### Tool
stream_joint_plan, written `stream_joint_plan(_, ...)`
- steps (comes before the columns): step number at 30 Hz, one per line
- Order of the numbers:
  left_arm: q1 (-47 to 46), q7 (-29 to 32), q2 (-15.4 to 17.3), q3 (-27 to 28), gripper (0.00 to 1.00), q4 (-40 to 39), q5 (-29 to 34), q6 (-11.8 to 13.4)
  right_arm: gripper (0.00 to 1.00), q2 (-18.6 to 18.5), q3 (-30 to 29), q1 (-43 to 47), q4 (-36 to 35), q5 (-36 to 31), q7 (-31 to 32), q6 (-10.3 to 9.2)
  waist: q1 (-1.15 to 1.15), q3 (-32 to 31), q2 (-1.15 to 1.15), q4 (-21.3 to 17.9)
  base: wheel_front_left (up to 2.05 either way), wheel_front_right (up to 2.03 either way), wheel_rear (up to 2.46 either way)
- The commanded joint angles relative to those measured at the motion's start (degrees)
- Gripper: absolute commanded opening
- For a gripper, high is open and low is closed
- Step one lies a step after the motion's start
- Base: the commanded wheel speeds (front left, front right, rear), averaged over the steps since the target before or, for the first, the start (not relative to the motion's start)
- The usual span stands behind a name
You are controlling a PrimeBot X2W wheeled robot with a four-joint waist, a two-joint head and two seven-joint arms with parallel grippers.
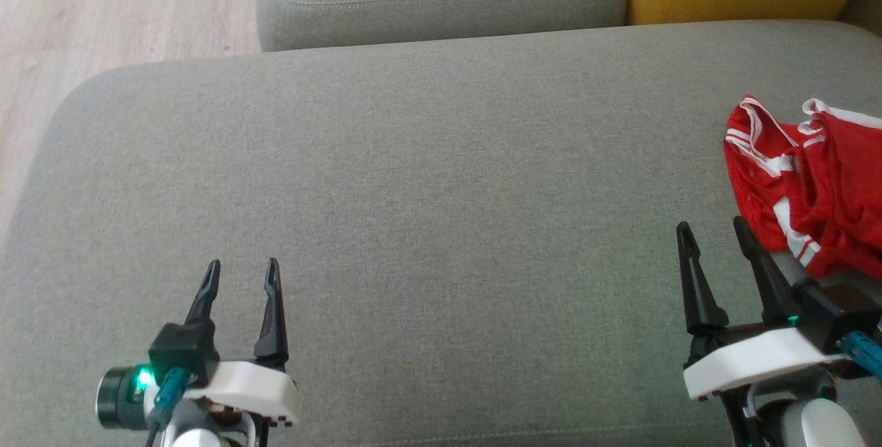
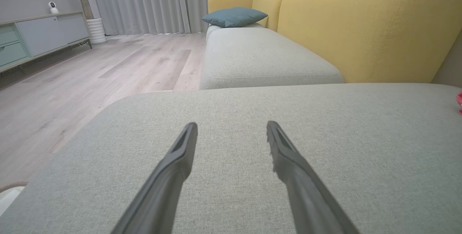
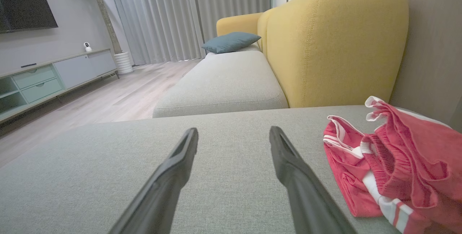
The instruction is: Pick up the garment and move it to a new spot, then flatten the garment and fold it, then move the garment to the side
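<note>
Your left hand (image 1: 244,262) and right hand (image 1: 712,223) hover open and empty over the grey cushion (image 1: 441,192), the red garment (image 1: 813,185) crumpled just beside the right one.

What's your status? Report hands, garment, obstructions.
Left hand and right hand open, empty, above grey sofa seat. Red shorts crumpled just right of right hand, not touching. Nothing between them.

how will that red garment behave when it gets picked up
Probably floppy: the red garment lies crumpled in soft folds, so it should drape from one pinch. Likely light, judging by the thin-looking fabric. It may drag on the grey cushion.
</note>
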Motion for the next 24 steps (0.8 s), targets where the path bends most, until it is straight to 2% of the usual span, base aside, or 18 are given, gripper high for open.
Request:
stream_joint_plan(1, -1.6, 0.1, 1.2, 2.0, 1.00, -2.2, -0.3, 0.3, 1.00, -0.1, 1.0, -1.3, -2.4, 0.3, 0.2, 0.18, 0.00, 0.0, 0.00, 0.0, 0.00, 0.00, 0.00)
stream_joint_plan(24, -1.6, 0.6, 2.2, 1.1, 1.00, -2.9, -0.7, 0.7, 1.00, -0.1, 0.7, -1.2, -2.4, 1.6, 0.2, 0.18, 0.00, 0.3, 0.00, 0.4, 0.00, 0.00, 0.00)
